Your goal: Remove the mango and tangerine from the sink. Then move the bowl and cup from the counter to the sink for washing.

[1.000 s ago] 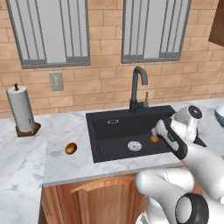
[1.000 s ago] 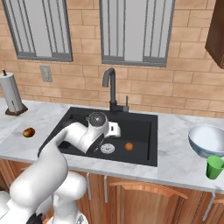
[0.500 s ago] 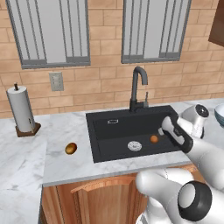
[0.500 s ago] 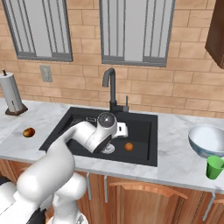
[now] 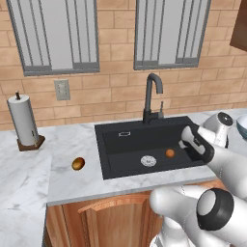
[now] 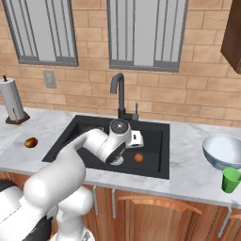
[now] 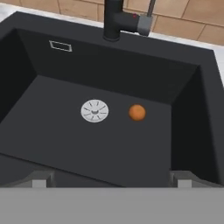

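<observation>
The white arm bends forward from the base, with its round dark joint low and close to the camera. Its hand (image 5: 197, 144) reaches out and tips downward. The two fingers (image 7: 39, 179) are spread far apart, one at each side of the hand view, and they hold nothing.

Matt black sink (image 7: 109, 144), veined marble counter (image 5: 72, 185), glossy bowl (image 6: 223, 150).

marble counter (image 5: 72, 185), mango (image 5: 78, 164), bowl (image 6: 223, 149), cup (image 6: 230, 180)
</observation>
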You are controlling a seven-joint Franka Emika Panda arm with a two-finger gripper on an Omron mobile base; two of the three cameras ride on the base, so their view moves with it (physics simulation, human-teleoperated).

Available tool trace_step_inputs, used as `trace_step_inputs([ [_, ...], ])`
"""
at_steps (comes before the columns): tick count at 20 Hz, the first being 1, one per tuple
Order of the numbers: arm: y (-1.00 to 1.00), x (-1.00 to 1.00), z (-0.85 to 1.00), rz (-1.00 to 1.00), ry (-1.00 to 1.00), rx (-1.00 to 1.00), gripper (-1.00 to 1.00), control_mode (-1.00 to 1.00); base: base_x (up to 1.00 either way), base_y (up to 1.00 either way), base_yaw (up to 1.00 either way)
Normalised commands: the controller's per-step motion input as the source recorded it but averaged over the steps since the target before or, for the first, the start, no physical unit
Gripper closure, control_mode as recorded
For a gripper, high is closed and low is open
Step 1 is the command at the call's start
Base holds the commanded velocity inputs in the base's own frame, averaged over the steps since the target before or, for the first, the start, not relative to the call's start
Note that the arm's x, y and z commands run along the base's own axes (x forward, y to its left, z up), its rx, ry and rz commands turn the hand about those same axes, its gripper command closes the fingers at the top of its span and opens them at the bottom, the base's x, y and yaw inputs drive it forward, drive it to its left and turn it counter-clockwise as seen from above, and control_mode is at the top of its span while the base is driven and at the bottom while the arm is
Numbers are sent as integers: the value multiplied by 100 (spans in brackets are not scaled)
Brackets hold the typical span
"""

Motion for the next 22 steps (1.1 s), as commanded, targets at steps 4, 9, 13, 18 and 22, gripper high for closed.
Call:
trace_step_inputs([
  [4, -17, 2, -1, 0, 4, 0, -100, -100, 0, 0, 0],
  [9, -9, 5, -6, 0, 2, 0, -100, -100, 0, 0, 0],
  [13, -2, 12, -5, 0, 3, 0, -100, -100, 0, 0, 0],
  [18, 1, 16, -8, 0, 0, 0, -100, -100, 0, 0, 0],
  [22, 1, 17, -8, 0, 0, 0, -100, -100, 0, 0, 0],
])
